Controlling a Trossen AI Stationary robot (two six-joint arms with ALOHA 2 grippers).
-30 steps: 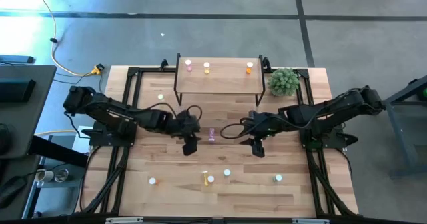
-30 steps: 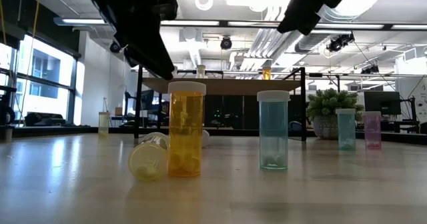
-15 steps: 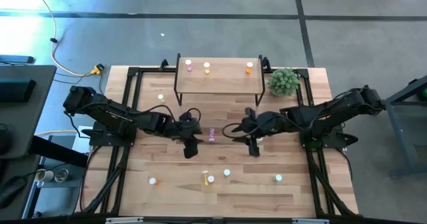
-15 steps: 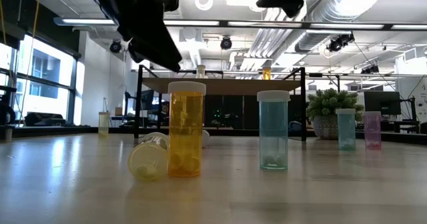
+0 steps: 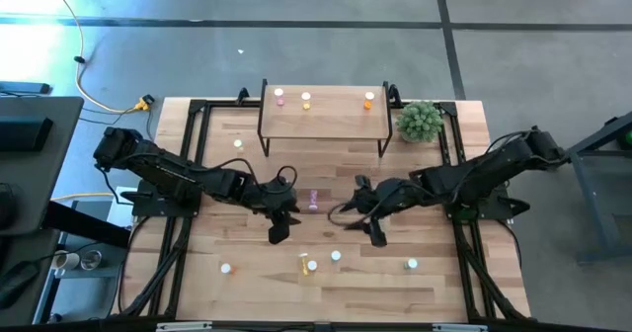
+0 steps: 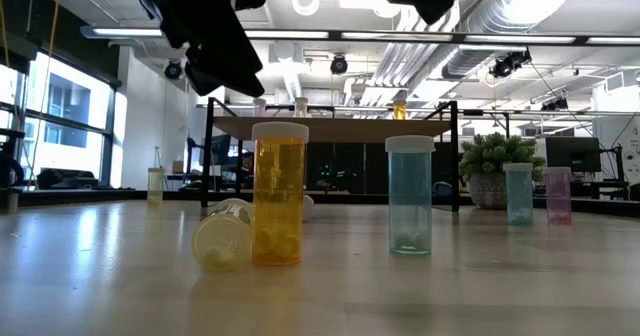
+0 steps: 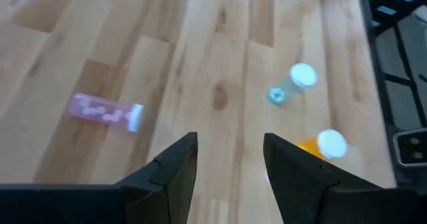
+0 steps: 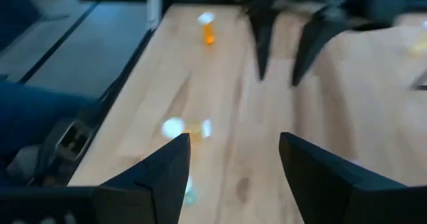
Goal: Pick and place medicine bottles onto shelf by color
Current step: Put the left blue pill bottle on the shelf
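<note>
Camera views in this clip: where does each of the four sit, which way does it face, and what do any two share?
High view: overhead, facing straight down on the light-wood tabletop; both dark arms show, left pincer, right pincer.
Low view: at tabletop height, facing level toward the raised light-wood shelf; arm parts hang in from above.
Left wrist view: on the left arm, facing down past its own open fingers.
Right wrist view: on the right arm, past its open fingers toward the other pincer.
Shared: the lying pink medicine bottle shows in the high and left wrist views.
</note>
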